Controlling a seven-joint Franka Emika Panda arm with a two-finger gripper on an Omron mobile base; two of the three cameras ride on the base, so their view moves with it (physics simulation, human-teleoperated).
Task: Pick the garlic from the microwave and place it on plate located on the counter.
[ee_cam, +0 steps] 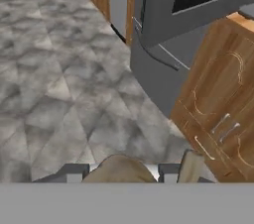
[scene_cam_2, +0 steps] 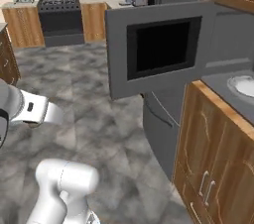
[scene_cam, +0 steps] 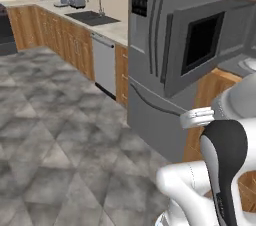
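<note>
In the hand view the olive-tan garlic (ee_cam: 119,169) sits between my gripper's (ee_cam: 121,174) finger tips at the bottom edge, and the gripper is shut on it above the kitchen floor. The dark grey microwave (scene_cam: 235,27) is built into the wooden cabinets with its door (scene_cam_2: 158,47) swung wide open toward the room. Its black window faces me. Inside the microwave, the white turntable (scene_cam_2: 244,85) with a grey rim lies on the grey floor. The turntable (scene_cam: 248,64) also peeks in at the right edge of the left base view.
The tall grey fridge (scene_cam: 150,50) stands just left of the microwave, a dishwasher (scene_cam: 104,62) and sink (scene_cam: 92,17) beyond it. Wooden cabinet doors (scene_cam_2: 218,153) run below the counter. A black stove (scene_cam_2: 59,20) stands at the far wall. Grey tiled floor (scene_cam: 60,135) lies open to the left.
</note>
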